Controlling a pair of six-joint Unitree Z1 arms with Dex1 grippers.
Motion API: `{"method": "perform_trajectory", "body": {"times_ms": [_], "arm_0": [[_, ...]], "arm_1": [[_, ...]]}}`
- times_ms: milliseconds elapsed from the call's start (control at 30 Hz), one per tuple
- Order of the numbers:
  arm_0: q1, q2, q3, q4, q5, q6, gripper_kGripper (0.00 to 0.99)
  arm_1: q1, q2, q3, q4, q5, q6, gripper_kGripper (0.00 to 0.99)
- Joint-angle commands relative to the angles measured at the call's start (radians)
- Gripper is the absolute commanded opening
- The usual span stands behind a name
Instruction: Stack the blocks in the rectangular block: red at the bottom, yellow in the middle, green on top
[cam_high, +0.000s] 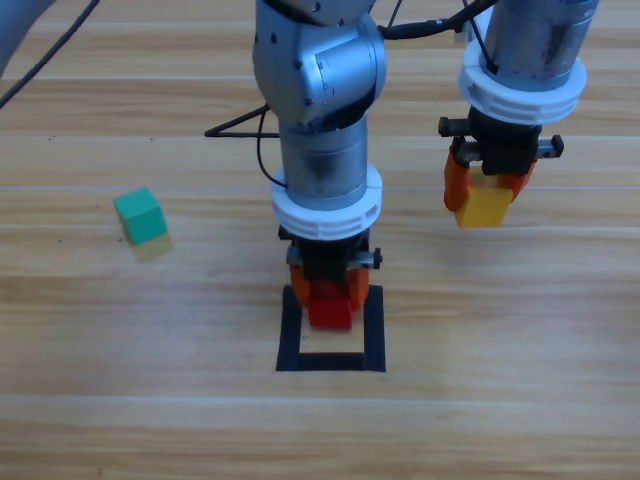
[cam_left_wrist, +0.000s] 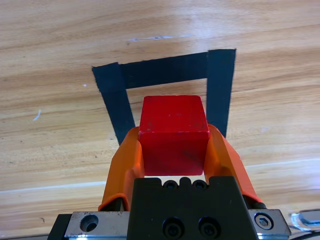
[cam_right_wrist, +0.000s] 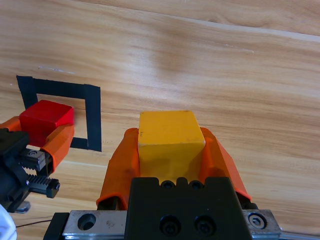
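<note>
My left gripper (cam_high: 330, 303) (cam_left_wrist: 174, 145) is shut on the red cube (cam_high: 329, 306) (cam_left_wrist: 173, 134) and holds it over the far part of the black tape square (cam_high: 374, 330) (cam_left_wrist: 165, 70). Whether the cube touches the wood I cannot tell. My right gripper (cam_high: 485, 200) (cam_right_wrist: 170, 150) is shut on the yellow cube (cam_high: 483, 206) (cam_right_wrist: 169, 142), held above the table to the right of the square. In the right wrist view the red cube (cam_right_wrist: 46, 116) and the tape square (cam_right_wrist: 92, 110) show at far left. The teal-green cube (cam_high: 139, 216) lies alone at the left.
Black cables (cam_high: 240, 125) trail across the wood behind the left arm. Bare wooden table (cam_high: 500, 400) stretches in front of the square and on both sides.
</note>
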Motion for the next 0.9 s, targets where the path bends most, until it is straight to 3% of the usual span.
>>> {"method": "perform_trajectory", "body": {"times_ms": [33,900], "arm_0": [[-0.033,0.051,-0.009,0.0,-0.012,-0.03,0.038],[-0.039,0.066,-0.012,-0.002,-0.01,-0.102,0.038]], "arm_1": [[-0.014,0.048,0.018,0.015,-0.013,-0.009,0.0],[-0.014,0.065,0.012,0.015,-0.012,-0.011,0.0]]}}
